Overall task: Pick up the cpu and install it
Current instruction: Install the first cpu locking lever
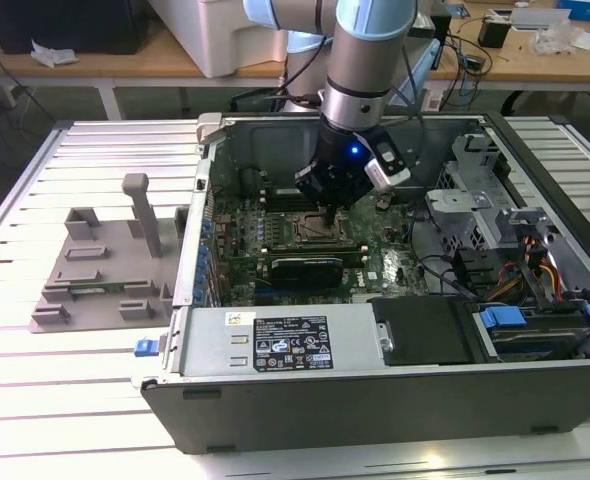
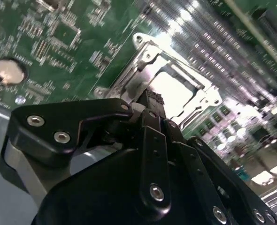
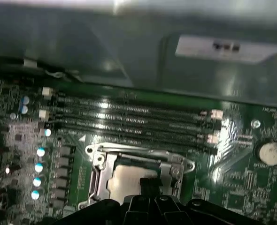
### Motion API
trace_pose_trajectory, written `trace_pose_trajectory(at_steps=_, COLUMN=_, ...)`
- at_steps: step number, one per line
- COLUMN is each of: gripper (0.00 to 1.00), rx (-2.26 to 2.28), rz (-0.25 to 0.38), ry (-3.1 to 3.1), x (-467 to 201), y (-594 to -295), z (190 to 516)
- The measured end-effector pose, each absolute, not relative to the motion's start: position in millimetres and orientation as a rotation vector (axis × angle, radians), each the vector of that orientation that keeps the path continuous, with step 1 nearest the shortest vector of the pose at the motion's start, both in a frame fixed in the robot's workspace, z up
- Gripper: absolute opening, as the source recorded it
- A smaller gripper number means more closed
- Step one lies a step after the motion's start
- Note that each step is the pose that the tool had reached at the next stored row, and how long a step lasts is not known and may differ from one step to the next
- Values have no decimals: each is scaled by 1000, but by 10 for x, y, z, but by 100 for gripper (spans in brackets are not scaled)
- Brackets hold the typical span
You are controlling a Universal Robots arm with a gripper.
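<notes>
The cpu (image 3: 126,180) is a pale square chip lying flat inside the metal socket frame (image 3: 97,161) on the green motherboard. In the second wrist view the cpu (image 2: 176,89) shows bright within the same frame. My gripper (image 1: 327,213) hangs straight down into the open computer case (image 1: 375,400), directly over the socket. Its fingers have come together into one narrow black tip, and the gripper (image 2: 156,99) sits at the cpu's near edge. In the first wrist view the gripper (image 3: 150,183) overlaps the chip's surface. Whether the tip touches the chip I cannot tell.
Memory slots (image 3: 129,117) run beside the socket, and a coin battery (image 3: 270,152) lies further along the board. A long black graphics card (image 1: 305,268) sits near the socket. A grey tray with upright posts (image 1: 105,260) stands outside the case at the exterior view's left. A drive bay with blue tabs (image 1: 502,320) is at the exterior view's right.
</notes>
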State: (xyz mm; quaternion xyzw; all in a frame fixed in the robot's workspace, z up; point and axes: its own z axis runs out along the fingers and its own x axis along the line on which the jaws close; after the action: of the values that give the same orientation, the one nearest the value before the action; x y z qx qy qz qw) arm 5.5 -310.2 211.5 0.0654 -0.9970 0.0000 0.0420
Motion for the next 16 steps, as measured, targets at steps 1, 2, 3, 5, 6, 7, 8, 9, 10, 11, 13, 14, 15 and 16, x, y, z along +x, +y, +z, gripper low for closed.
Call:
trace_pose_trajectory(at_steps=1, gripper=11, rx=200, rz=0, ry=-3051, x=55, y=-3103, z=2141)
trace_pose_trajectory(at_steps=2, gripper=11, rx=200, rz=0, ry=-3051, x=55, y=-3103, z=2191)
trace_pose_trajectory(at_steps=3, gripper=11, rx=200, rz=0, ry=-3051, x=55, y=-3103, z=2235)
trace_pose_trajectory(at_steps=5, gripper=11, rx=200, rz=0, ry=-3051, x=55, y=-3103, z=2396)
trace_pose_trajectory(at_steps=6, gripper=11, rx=200, rz=0, ry=-3051, x=55, y=-3103, z=2488)
trace_pose_trajectory(at_steps=7, gripper=11, rx=200, rz=0, ry=-3051, x=55, y=-3103, z=2568)
trace_pose_trajectory(at_steps=8, gripper=11, rx=200, rz=0, ry=-3051, x=55, y=-3102, z=2641)
trace_pose_trajectory(at_steps=9, gripper=11, rx=200, rz=1, ry=-3051, x=56, y=-3101, z=2724)
trace_pose_trajectory(at_steps=10, gripper=11, rx=200, rz=0, ry=-3051, x=56, y=-3101, z=2792)
trace_pose_trajectory(at_steps=11, gripper=11, rx=200, rz=1, ry=-3051, x=56, y=-3101, z=2818)
trace_pose_trajectory(at_steps=13, gripper=11, rx=200, rz=0, ry=-3051, x=56, y=-3101, z=2828)
trace_pose_trajectory(at_steps=14, gripper=11, rx=200, rz=0, ry=-3051, x=56, y=-3101, z=2828)
trace_pose_trajectory(at_steps=15, gripper=11, rx=200, rz=1, ry=-3051, x=55, y=-3101, z=2831)
trace_pose_trajectory(at_steps=16, gripper=11, rx=200, rz=0, ry=-3051, x=56, y=-3101, z=2831)
